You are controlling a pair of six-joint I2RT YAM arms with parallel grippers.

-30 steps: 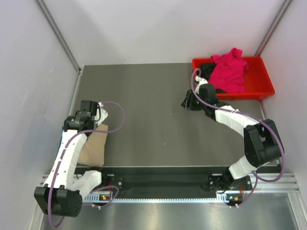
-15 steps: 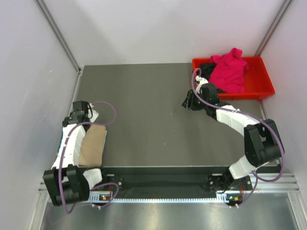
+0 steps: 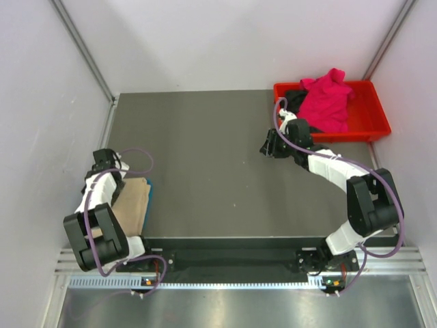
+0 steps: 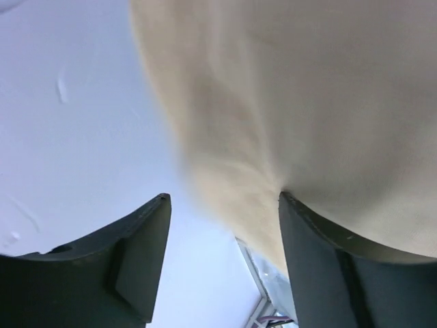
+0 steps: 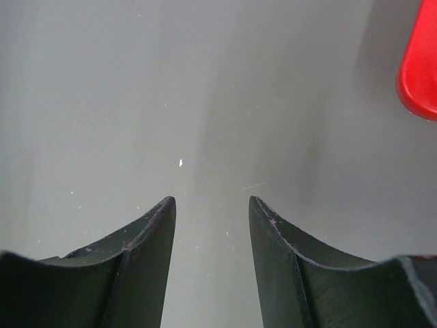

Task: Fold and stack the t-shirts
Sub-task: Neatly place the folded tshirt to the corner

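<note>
A folded beige-tan t-shirt (image 3: 132, 205) lies at the table's near left, and a thin blue edge (image 3: 149, 197) shows along its right side. My left gripper (image 3: 104, 164) hangs at the shirt's far left corner, close to the left wall. In the left wrist view it (image 4: 224, 197) is open, and the beige cloth (image 4: 307, 102) fills the frame past the right finger. The magenta-pink t-shirt (image 3: 328, 102) and the black t-shirt (image 3: 295, 100) lie bunched in the red tray (image 3: 372, 130). My right gripper (image 3: 266, 147) (image 5: 212, 199) hovers open over bare table, left of the tray.
The red tray's corner (image 5: 420, 68) shows at the upper right of the right wrist view. White walls (image 3: 48, 123) enclose the table on the left, back and right. The left arm is folded tight along the left table edge.
The left gripper opened and let go of the beige t-shirt. The left arm swung back toward the left wall. The right arm has not moved.
</note>
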